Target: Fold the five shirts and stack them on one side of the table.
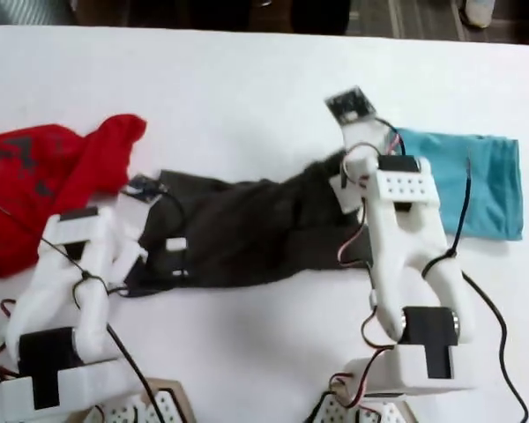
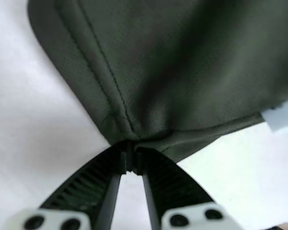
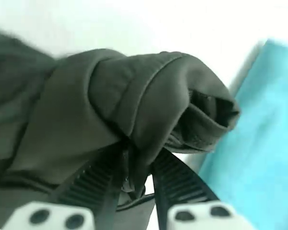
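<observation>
The jaws of the left gripper point(image 2: 129, 160) are pinched tight on a seamed corner of the dark shirt point(image 1: 247, 233), at its left end. Farther left, a crumpled red shirt point(image 1: 35, 185) lies at the left edge of the white table point(image 1: 247, 79). The dark shirt stretches across the middle. At its right end, the right gripper point(image 3: 134, 167) has its jaws clamped on a bunched fold of the same cloth. Just right of that, a teal shirt point(image 1: 476, 181) lies flat.

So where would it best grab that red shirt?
Probably the flap of the red shirt nearest the dark shirt, coming down from that side: it juts out free of the crumpled heap, a thin edge a pincer can close on.
</observation>
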Tool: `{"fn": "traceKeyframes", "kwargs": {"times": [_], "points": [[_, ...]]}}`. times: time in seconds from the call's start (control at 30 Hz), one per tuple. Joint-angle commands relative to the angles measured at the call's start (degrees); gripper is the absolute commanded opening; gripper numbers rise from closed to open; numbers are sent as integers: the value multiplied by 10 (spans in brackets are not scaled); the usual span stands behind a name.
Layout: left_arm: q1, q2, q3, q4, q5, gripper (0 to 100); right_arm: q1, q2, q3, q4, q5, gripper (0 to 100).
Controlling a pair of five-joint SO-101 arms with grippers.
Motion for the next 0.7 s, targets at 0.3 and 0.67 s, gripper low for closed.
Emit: {"fn": "traceKeyframes", "kwargs": {"times": [0.3,0.67], "points": [[-7,6,1,-19,5,27,10,71,-51,31,-60,208],[-7,6,1,-19,5,27,14,-121,31,129,-56,195]]}}
